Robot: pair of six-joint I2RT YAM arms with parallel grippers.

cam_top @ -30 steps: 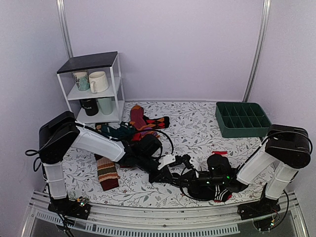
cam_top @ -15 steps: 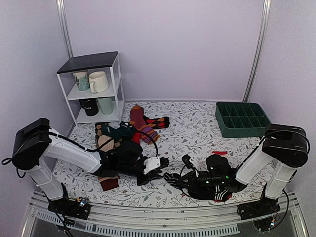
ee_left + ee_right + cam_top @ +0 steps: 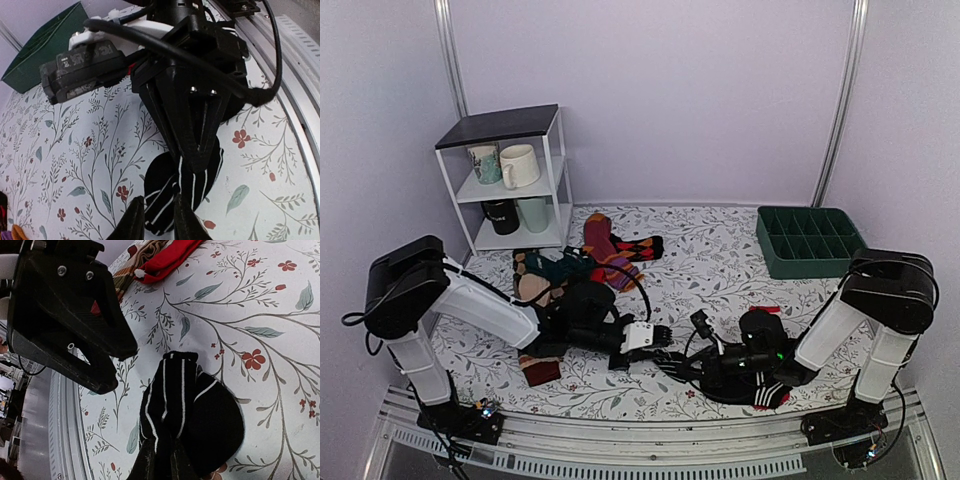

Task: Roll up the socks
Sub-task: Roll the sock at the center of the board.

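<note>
Your left gripper (image 3: 158, 202) sits low by the tabletop's near edge, jaws a little apart with nothing clamped. From the right wrist, its tip stands just beside the striped socks (image 3: 190, 410), not on them. I'd say it's placed to catch the loose end for the next turn. The socks lie bunched on the cloth at the near edge, right of middle. Your right gripper (image 3: 161, 446) is pinched tight on their fold, likely anchoring the bundle so the roll can't spring open.

On to the surface: a white rack (image 3: 555, 170) of mugs (image 3: 520, 165) at the far left corner, with a heap of spare socks (image 3: 605, 250) beside it. A floral cloth (image 3: 720, 265) covers the tabletop, a green divided tray (image 3: 810, 240) sits at the far right corner, and there are lilac walls (image 3: 700, 100) behind.
</note>
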